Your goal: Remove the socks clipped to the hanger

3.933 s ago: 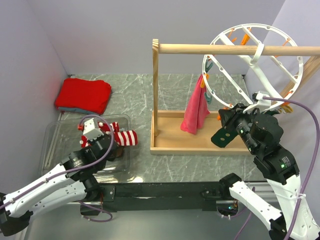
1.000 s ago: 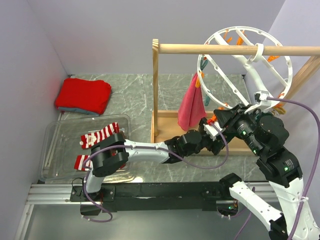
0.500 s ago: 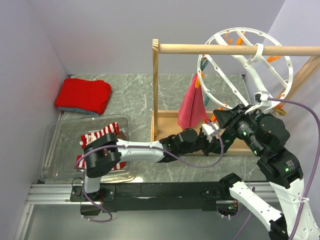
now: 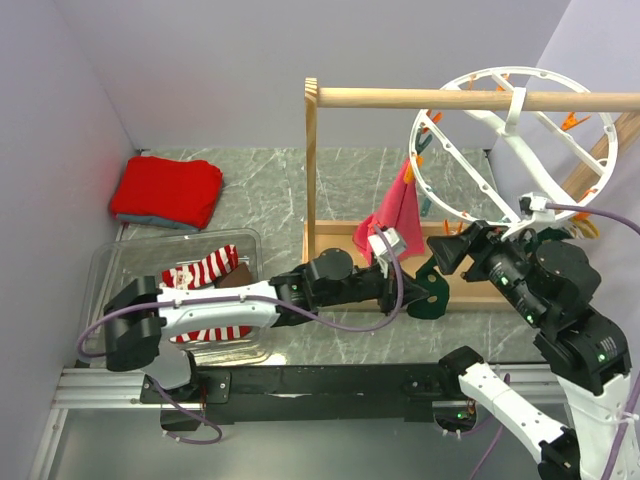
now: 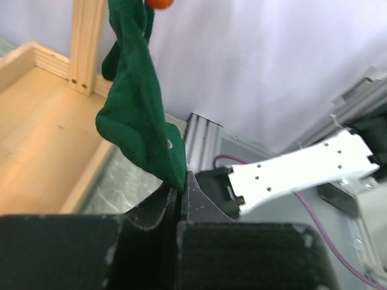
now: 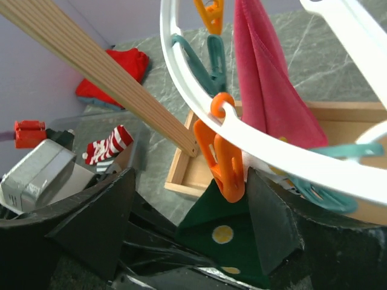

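Green sock [image 5: 136, 115] fabric is pinched at its lowest corner between the closed fingers of the left tool [image 5: 179, 192], which is clenched on it; the sock rises from that tool up to an orange clip [image 6: 221, 157] that holds its top edge; the clip hangs from the white rim of the hanger [image 6: 171, 30], directly above the right tool [image 4: 452, 246]. That tool is released, its two dark fingers [image 6: 115, 211] spread wide on either side of the clip and sock without gripping either. Beyond the right tool, a pink cloth [image 6: 266, 90] hangs from the same rim; the hanger's hook sits over the wooden rail [image 4: 420, 97]. Behind the left tool, back along its arm, striped socks [image 4: 205, 268] lie in a clear tray [image 4: 100, 270] on the table [image 4: 270, 190].
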Robot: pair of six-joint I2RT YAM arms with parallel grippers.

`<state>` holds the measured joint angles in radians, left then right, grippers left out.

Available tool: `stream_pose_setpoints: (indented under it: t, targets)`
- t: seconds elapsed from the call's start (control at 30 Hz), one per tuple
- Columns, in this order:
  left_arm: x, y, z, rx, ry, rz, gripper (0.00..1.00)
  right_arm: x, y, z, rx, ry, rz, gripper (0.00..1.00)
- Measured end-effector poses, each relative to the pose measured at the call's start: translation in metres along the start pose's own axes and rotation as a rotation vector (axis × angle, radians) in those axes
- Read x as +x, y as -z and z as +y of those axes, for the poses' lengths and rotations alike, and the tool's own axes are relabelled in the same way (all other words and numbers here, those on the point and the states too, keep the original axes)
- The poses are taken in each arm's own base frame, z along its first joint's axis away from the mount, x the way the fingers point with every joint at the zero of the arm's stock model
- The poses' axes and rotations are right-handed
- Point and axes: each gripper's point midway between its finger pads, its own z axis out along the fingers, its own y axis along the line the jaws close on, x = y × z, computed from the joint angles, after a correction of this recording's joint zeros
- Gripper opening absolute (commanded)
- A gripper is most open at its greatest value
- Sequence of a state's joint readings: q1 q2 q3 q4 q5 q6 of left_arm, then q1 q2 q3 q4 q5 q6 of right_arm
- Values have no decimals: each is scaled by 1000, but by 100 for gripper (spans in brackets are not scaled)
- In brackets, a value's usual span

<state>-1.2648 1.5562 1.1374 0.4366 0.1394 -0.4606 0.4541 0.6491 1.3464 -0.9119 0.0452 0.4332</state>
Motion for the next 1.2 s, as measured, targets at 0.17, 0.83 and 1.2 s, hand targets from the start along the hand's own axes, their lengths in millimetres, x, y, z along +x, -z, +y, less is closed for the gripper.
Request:
stream_pose_setpoints:
  t: [0.17, 0.83, 1.2]
  targets:
    - [1, 14, -9, 24, 26, 25, 1, -10, 19, 3, -10, 4, -18, 82]
    - [3, 69, -53, 197, 82, 95, 1, -21, 49, -8, 45, 20, -67, 77]
    - [12, 93, -94, 450, 114, 155, 1, -14, 33, 3, -40, -6, -101, 75]
